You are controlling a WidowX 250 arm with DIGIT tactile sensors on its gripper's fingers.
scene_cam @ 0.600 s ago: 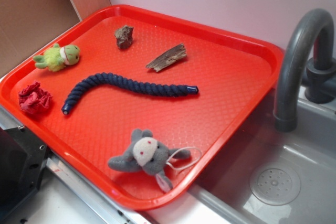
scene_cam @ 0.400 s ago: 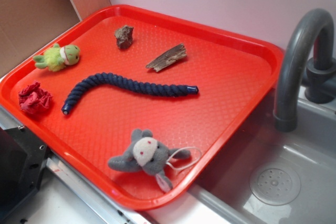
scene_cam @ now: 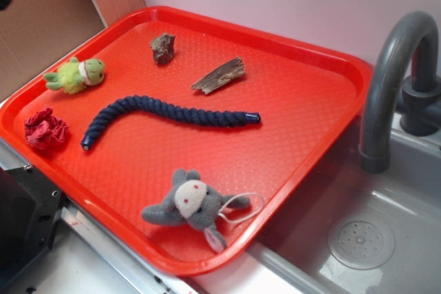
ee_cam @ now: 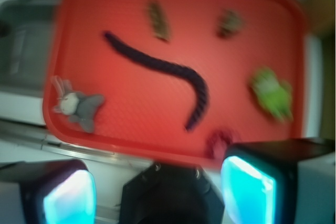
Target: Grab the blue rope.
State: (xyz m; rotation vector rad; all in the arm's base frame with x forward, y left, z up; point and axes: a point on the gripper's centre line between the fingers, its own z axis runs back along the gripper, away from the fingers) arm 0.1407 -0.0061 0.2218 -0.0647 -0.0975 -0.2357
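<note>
In the exterior view the blue rope [scene_cam: 169, 113] lies in a loose S across the middle of the red tray [scene_cam: 324, 67], clear of the grey plush [scene_cam: 189, 203] and the wood piece [scene_cam: 219, 75]; it is a thick, dark navy twisted cord with a shiny capped end, so a descent onto its straighter mid-section, jaws set across the cord, looks the best bet. In the blurred wrist view the gripper [ee_cam: 157, 190] sits high above the tray's near edge, jaws spread wide and empty, the rope [ee_cam: 163, 69] well ahead.
</note>
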